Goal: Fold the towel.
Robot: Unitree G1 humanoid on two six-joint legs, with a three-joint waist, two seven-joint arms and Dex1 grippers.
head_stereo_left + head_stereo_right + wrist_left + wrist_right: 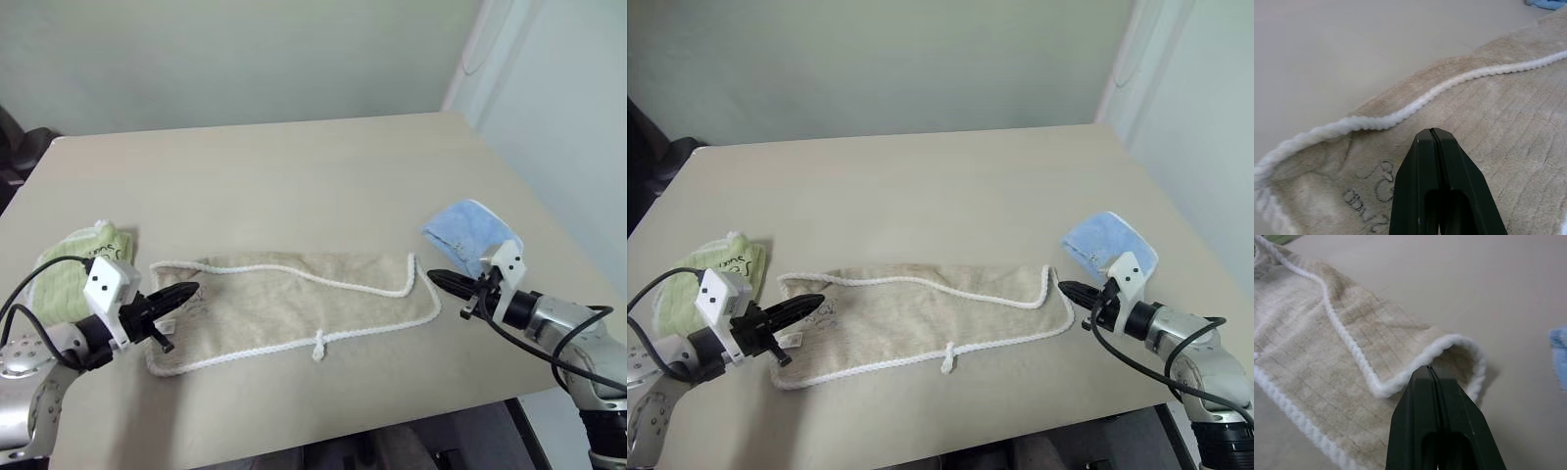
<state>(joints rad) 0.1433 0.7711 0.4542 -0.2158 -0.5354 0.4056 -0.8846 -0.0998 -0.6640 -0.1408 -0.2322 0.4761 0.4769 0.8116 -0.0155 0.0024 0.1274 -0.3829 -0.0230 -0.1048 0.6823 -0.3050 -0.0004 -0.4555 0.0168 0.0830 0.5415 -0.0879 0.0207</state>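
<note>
The towel (294, 304), beige with white corded edging, lies lengthwise across the near part of the table, doubled over so that one cord runs across its top face. A small white loop (318, 345) sticks out of its near edge. My left gripper (191, 291) is shut and hovers over the towel's left end, close to some dark writing (1371, 188) on the cloth. My right gripper (433, 277) is shut too, its tips right by the curled cord (1459, 345) at the towel's right end. Neither pair of fingers has cloth between them.
A small green folded cloth (78, 269) lies left of the towel, behind my left arm. A light-blue folded cloth (468, 233) lies near the table's right edge, behind my right gripper. The tan table (294, 176) stretches away beyond the towel. A dark chair (20, 147) stands at the far left.
</note>
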